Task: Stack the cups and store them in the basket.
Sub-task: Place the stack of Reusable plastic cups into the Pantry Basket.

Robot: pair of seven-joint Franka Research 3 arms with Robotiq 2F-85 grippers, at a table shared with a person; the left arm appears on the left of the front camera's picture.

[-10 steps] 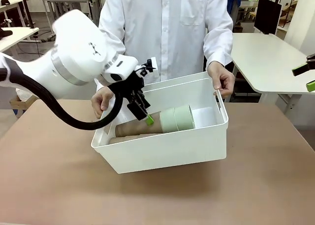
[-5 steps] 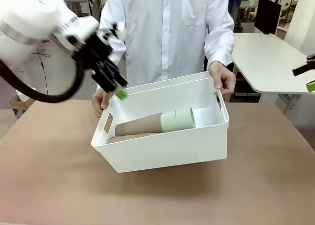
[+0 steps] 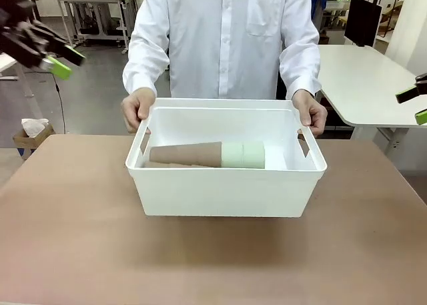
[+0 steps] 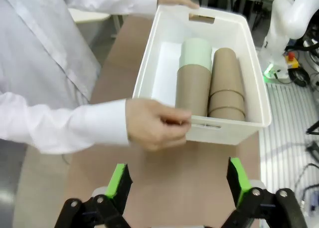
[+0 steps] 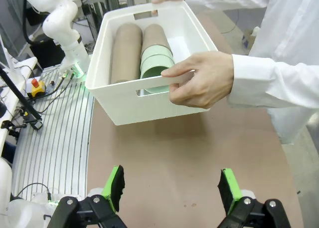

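Inside the basket (image 3: 227, 191), stacked cups (image 3: 207, 155) lie light, rigid; both grippers (image 4: 175, 184) (image 5: 171, 186) gape empty — you'd grip the slot handles.

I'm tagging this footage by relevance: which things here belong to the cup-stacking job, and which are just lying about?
Belongs to the job:
- stacked cups, lying inside the basket
- white basket, held by the person's hands
- left gripper, open
- right gripper, open

Just lying about:
- tissue box beyond the table
- monitor on the far desk
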